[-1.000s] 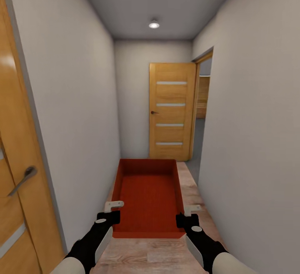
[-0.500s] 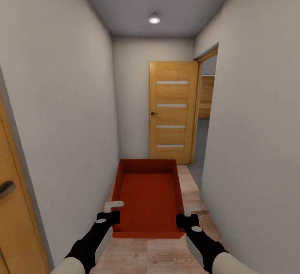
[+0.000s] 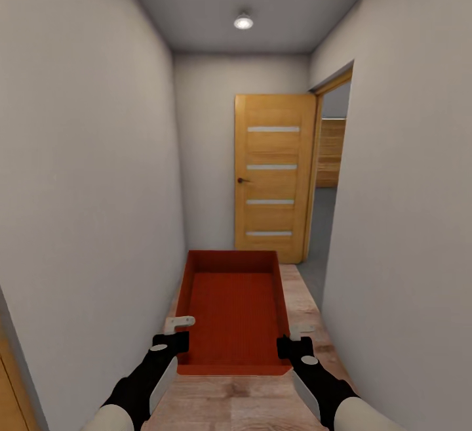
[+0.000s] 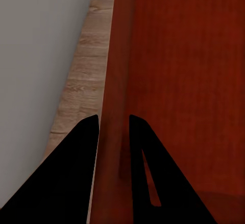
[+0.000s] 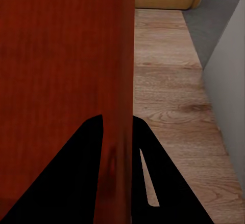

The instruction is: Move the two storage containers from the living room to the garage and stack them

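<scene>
I am carrying one red-orange storage container (image 3: 233, 306), open top up, level over the light wood-plank floor of a narrow hallway. My left gripper (image 3: 178, 332) is shut on its left wall near the near corner; in the left wrist view the black fingers (image 4: 87, 132) straddle that wall of the container (image 4: 184, 70). My right gripper (image 3: 288, 338) is shut on the right wall, also seen in the right wrist view as the container (image 5: 61, 55) pinched between the gripper's (image 5: 117, 117) fingers. The living room is out of view. Through a doorway at the right shows the garage's dark grey floor (image 3: 320, 234).
Pale walls close in on both sides. At the hallway's end stands a tan door with glass slats (image 3: 272, 175), swung open beside the doorway (image 3: 331, 168). Wood planks (image 3: 331, 152) show beyond it. A ceiling light (image 3: 243, 21) is overhead.
The camera has moved forward down the hallway: the door at the left has slid almost out of the picture, and the far door and doorway look closer. Both grippers still hold the container the same way.
</scene>
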{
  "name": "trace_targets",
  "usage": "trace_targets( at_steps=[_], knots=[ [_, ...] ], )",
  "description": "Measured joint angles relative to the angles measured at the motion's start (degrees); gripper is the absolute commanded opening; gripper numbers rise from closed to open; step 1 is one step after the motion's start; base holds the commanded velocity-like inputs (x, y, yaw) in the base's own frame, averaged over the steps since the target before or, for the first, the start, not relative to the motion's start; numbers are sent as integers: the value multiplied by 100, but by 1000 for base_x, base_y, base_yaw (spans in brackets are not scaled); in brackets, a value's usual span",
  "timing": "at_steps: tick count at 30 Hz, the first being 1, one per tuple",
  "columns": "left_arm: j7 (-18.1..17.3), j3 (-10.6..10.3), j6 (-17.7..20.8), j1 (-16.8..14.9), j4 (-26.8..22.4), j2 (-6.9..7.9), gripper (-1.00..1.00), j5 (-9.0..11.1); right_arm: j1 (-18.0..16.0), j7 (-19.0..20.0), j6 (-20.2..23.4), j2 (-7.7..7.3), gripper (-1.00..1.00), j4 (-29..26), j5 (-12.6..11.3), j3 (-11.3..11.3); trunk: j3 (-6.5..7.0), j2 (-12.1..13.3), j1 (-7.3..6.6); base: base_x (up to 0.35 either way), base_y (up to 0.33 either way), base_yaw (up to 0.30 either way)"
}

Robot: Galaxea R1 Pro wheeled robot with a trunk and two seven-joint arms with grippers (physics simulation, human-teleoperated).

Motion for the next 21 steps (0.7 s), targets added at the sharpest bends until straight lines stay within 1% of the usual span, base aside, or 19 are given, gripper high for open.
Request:
trace_targets(
  at_steps=[21],
  knots=[
    [1, 0, 0, 0, 0, -1, -100, 0, 0, 2, 0, -1, -100, 0, 0, -1, 0, 0, 0, 323, 0, 0]
  ],
)
